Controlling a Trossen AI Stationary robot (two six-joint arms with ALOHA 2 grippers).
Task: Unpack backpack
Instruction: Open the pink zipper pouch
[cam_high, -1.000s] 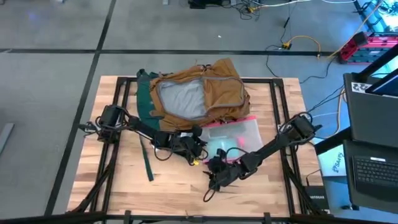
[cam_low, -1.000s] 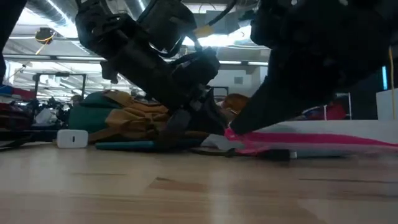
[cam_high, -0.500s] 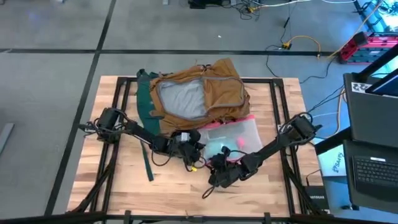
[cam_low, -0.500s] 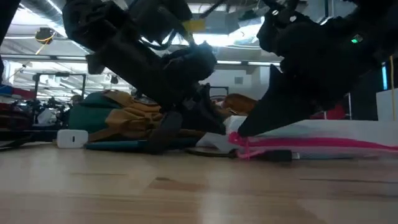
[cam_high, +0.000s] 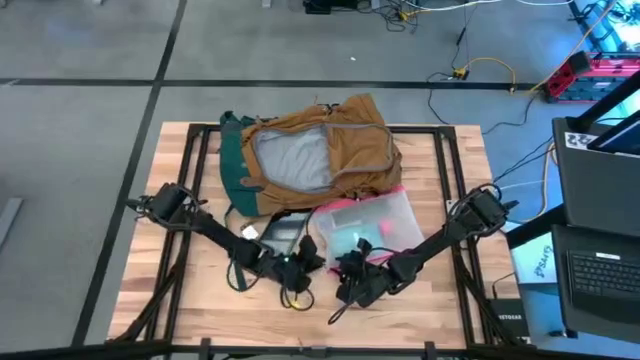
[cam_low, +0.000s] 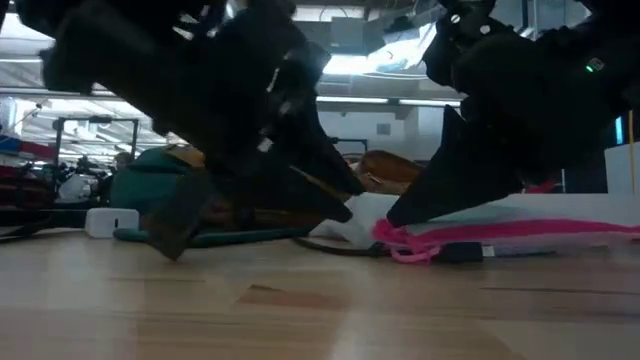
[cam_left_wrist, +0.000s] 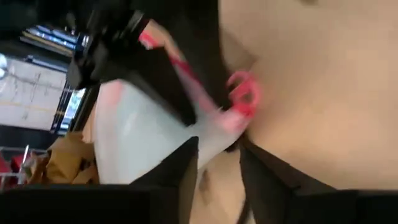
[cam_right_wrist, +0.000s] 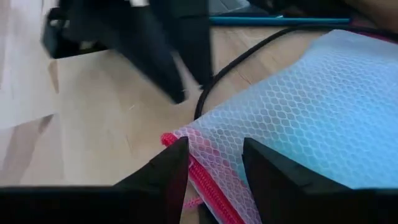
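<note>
1. Tan-brown fabric up top: one backpack (cam_high: 312, 155) lies unzipped at the far middle of the tabletop (cam_high: 450, 300), surely soft and floppy; take it by a strap or the opening's edge. One clear pouch (cam_high: 368, 224) sits just before it.
2. Low view: two arms crowd in.
3. Left wrist: left tool (cam_left_wrist: 217, 165) parted, empty, at the pouch corner.
4. Right wrist: right tool (cam_right_wrist: 214, 171) open astride its pink edge.
</note>
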